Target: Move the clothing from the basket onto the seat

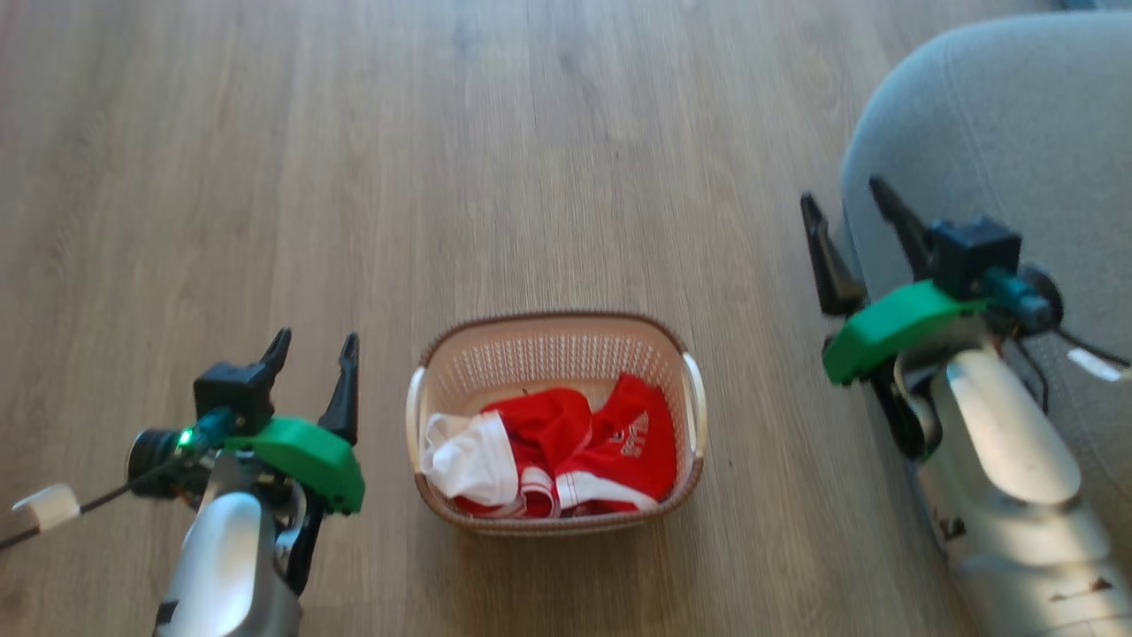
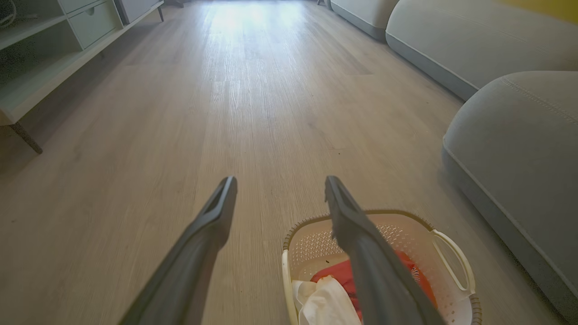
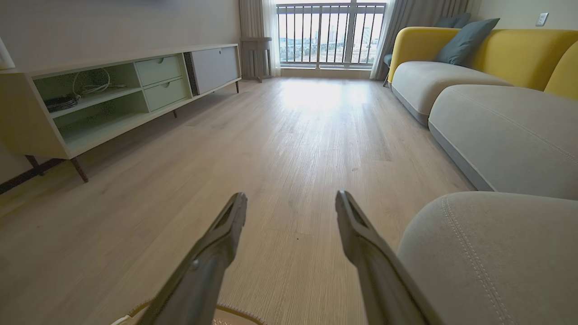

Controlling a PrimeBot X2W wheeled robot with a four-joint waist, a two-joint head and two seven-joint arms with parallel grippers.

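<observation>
On the wooden floor [image 1: 531, 133] the basket [image 1: 548, 354] holds the clothing [image 1: 566, 442] near the seat [image 1: 1017, 115]; left tool [image 1: 316, 339] and right tool [image 1: 841, 193] gape wide, empty.

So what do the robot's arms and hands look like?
Shiny silver arms with bright green covers. The left gripper and right gripper each have two long pointy black fingers, a boxy black camera and a cable with a white tag.

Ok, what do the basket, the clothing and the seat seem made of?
The basket: likely moulded plastic, cream, matte, walls pierced by rows of small holes; its brown rim looks woven, perhaps moulded too. The clothing: soft red and white fabric, crumpled in folds, probably a sports knit. The seat: grey matte upholstery cloth, with light stitching along its rounded edge.
</observation>
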